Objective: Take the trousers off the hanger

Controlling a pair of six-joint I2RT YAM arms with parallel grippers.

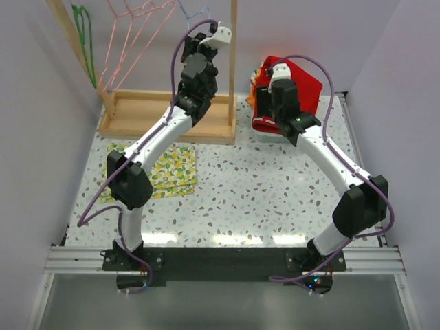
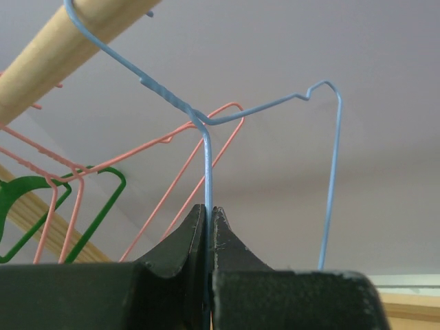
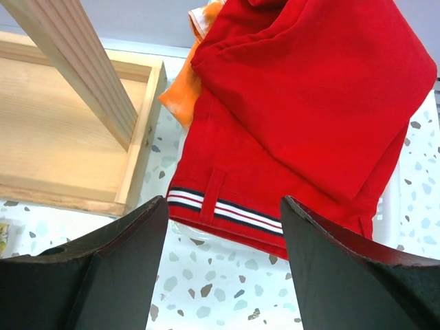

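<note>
The red trousers lie in a heap at the back right of the table, on top of an orange patterned garment. In the right wrist view the red trousers show a striped hem. My right gripper is open and empty just in front of that hem. My left gripper is raised at the rack and shut on the wire of a bare blue hanger that hooks over the wooden rail. The blue hanger also shows in the top view. The green trousers are out of view.
A wooden rack with a tray base and upright post stands at the back left. Bare pink hangers and a green hanger hang on it. A yellow lemon-print cloth lies flat near the left arm.
</note>
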